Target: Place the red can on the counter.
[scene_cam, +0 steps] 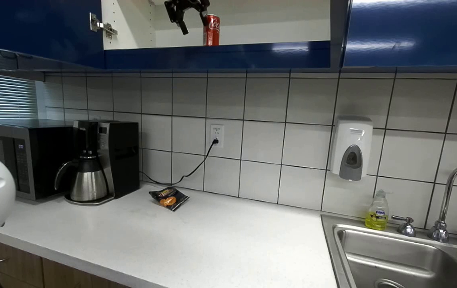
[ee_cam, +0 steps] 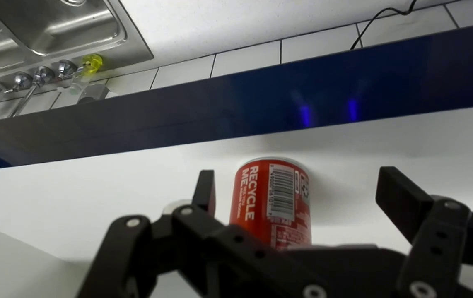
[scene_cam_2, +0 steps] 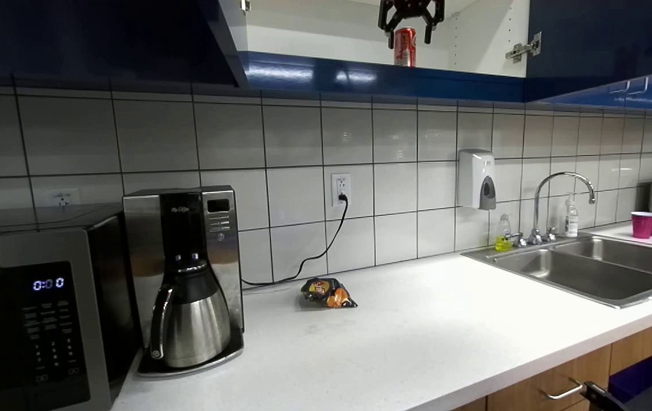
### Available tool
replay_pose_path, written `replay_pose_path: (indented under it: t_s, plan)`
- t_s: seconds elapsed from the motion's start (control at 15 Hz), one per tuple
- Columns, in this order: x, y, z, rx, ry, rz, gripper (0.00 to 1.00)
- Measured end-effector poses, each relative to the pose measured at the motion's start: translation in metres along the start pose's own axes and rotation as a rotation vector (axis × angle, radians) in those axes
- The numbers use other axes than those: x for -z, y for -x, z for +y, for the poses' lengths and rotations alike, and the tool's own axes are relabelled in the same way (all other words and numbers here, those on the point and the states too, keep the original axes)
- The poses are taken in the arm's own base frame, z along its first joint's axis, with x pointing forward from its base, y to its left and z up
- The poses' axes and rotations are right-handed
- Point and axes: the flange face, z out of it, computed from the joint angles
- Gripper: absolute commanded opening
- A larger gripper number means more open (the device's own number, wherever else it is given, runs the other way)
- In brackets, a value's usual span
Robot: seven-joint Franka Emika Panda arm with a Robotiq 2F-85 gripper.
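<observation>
The red can (scene_cam: 212,32) stands upright on the shelf of the open blue wall cabinet. It shows in both exterior views (scene_cam_2: 405,50), partly cut off by the shelf's front edge. My gripper (scene_cam: 193,25) points down into the cabinet at the can, also in an exterior view (scene_cam_2: 410,37). In the wrist view, the open gripper (ee_cam: 298,192) has the can (ee_cam: 267,198) between its fingers, closer to the left one, with gaps on both sides. The gripper's body hides the can's upper part there. The white counter (scene_cam: 228,236) lies far below the cabinet, also in an exterior view (scene_cam_2: 406,337).
The blue shelf edge (scene_cam: 228,57) runs in front of the can. Below are a coffee maker (scene_cam: 122,160), its steel pot (scene_cam: 89,184), a microwave (scene_cam: 48,160), a dark packet (scene_cam: 169,198), the steel sink (scene_cam: 392,248), a soap bottle (scene_cam: 378,214) and a dispenser (scene_cam: 352,148).
</observation>
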Motion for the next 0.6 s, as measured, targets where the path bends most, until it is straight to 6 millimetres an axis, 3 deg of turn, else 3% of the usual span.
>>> replay_pose_path:
  t_s: [0.6]
  plan:
    - [-0.019, -0.024, 0.006, -0.046, 0.006, 0.003, 1.00]
